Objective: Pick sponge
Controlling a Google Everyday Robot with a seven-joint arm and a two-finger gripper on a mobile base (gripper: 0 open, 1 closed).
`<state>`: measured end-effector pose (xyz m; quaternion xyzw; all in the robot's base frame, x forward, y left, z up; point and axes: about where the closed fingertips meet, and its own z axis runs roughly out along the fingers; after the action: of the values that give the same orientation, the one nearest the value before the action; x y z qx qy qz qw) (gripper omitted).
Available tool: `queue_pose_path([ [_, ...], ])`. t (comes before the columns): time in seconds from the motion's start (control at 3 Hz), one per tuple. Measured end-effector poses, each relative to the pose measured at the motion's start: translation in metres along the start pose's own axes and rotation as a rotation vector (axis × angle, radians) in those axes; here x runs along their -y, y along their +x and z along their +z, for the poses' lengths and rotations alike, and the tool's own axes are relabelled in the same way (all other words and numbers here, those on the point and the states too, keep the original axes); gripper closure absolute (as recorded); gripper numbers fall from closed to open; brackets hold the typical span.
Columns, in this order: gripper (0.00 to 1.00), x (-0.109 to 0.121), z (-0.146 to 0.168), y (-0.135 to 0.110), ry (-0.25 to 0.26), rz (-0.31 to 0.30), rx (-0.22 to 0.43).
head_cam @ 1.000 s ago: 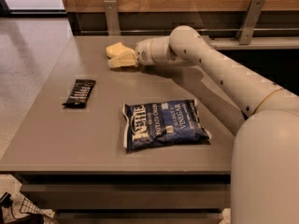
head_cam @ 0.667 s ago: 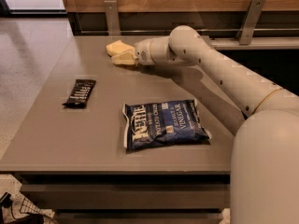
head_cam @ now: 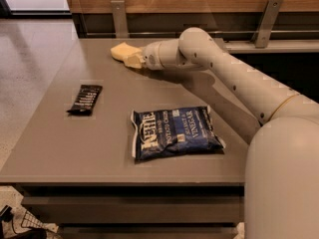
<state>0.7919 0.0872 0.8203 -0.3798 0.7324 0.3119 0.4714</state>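
Over the last second the sponge [head_cam: 121, 51] and gripper [head_cam: 134, 60] shifted slightly toward the table's [head_cam: 60, 148] far edge, and the arm barely moved. Judged to be the gripper closing on the sponge; the pick was unconfirmed. The sponge lay at the far side of the table, its end between the gripper's fingers. Grip state: could not tell. The Kettle chip bag [head_cam: 174, 132] and dark snack bar [head_cam: 84, 99] lay well apart, nearer the front.

Blue chip bag [head_cam: 175, 132] on table [head_cam: 60, 148] centre-front; blk snack bar [head_cam: 84, 99] apart, nr left edge.
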Motion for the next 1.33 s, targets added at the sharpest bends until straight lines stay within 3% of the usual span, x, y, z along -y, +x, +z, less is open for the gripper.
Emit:
queue_pose_path([
  [0.33, 1.00, -0.0015, 0.0021, 0.0005, -0.004, 0.000, -0.001],
  [1.33, 1.00, -0.0016, 0.0021, 0.0002, -0.004, 0.000, -0.001],
])
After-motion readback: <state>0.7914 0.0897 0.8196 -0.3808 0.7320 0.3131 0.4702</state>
